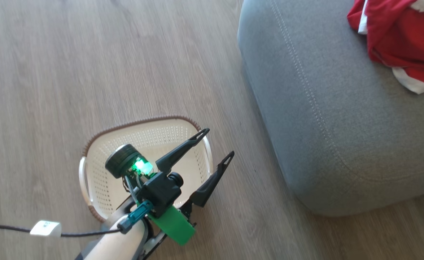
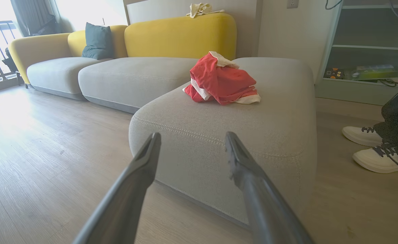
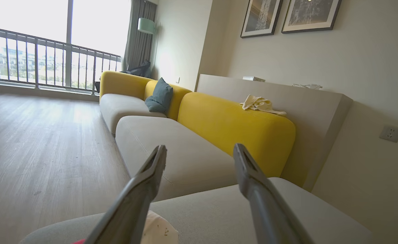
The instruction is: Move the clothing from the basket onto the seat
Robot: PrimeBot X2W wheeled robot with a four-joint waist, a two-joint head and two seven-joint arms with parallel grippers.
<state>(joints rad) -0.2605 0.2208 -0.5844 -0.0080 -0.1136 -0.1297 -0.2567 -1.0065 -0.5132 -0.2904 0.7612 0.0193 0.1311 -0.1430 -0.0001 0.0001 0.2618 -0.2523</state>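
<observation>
**Wooden floor (image 1: 89, 65): red on grey**

At left we see the cream basket (image 1: 95, 173) on the floor, its smooth bottom showing. Our left gripper (image 1: 215, 146) hangs over it, fingers apart. Rightward, crumpled red clothing (image 1: 396, 36) with white trim lies on the grey seat (image 1: 323, 126), well back from its rounded corner. Our right gripper (image 3: 199, 147) is spread too.

Home living room. Long sofa (image 3: 236, 128) with grey seats and yellow backrests, teal pillow (image 3: 159, 95), wood-look floor (image 3: 43, 142), framed pictures (image 3: 261, 17) on the wall, curtain (image 3: 134, 51), balcony railing (image 3: 49, 61) outside tall windows, wall socket (image 3: 391, 133).
</observation>
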